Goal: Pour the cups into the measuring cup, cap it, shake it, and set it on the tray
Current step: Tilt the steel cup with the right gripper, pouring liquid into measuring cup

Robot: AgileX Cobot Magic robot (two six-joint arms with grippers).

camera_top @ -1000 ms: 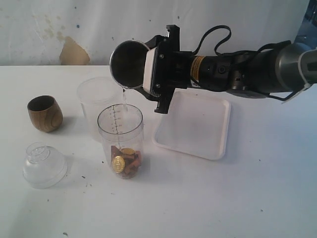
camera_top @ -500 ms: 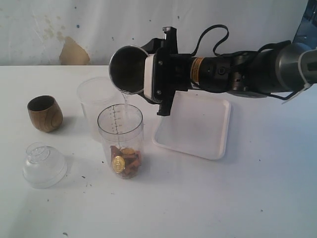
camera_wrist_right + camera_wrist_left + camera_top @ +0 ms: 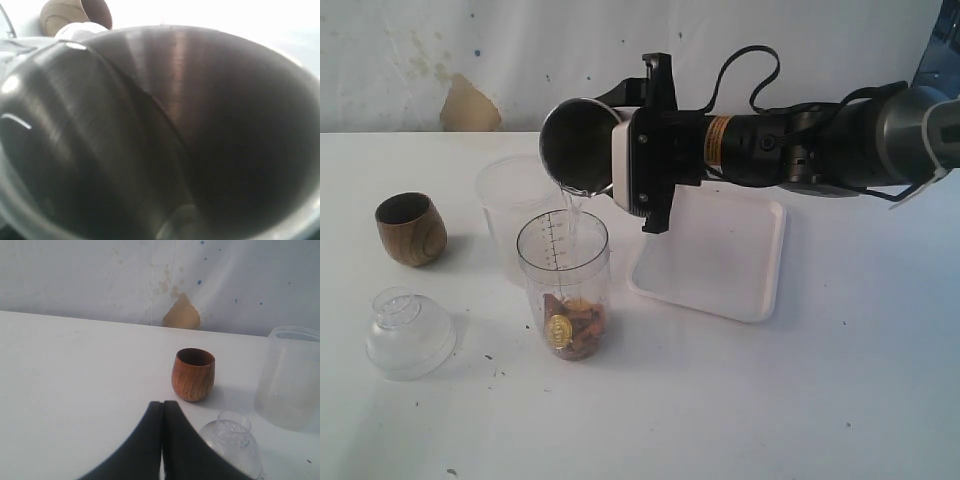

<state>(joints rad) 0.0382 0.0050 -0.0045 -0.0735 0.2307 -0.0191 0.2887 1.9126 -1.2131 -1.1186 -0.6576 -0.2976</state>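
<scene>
The right gripper point(image 3: 612, 152) has rolled its wrist a touch further than a second ago, fingers clamped around the steel tumbler point(image 3: 578, 145), and the thin trickle is now a fuller clear stream point(image 3: 570, 205) dropping into the measuring cup point(image 3: 563, 285), which stands on the counter point(image 3: 720, 400) just left of the tray point(image 3: 720, 255). So this pour is still well under way. The wooden cup point(image 3: 410, 228) sits upright, well to the left. The left gripper point(image 3: 162, 440) hangs near it, fingers pressed together, empty. Capping and shaking are still to come.
</scene>
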